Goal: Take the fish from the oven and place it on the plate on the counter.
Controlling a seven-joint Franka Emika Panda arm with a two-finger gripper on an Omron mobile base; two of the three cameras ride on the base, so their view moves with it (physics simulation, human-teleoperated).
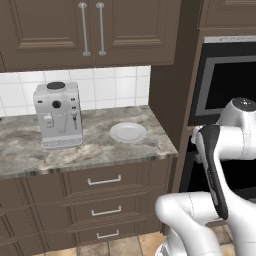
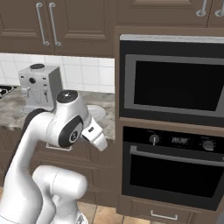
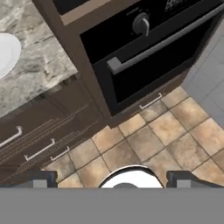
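The oven (image 2: 171,168) is shut, handle (image 3: 162,43) across its door, knob (image 3: 141,24) above — the fish can't be seen. The gripper (image 3: 112,177) hangs wide open over the tiled floor (image 3: 162,135). The plate (image 1: 128,132) lies on the counter (image 1: 100,150), at 3 o'clock from the coffee machine (image 1: 57,115).
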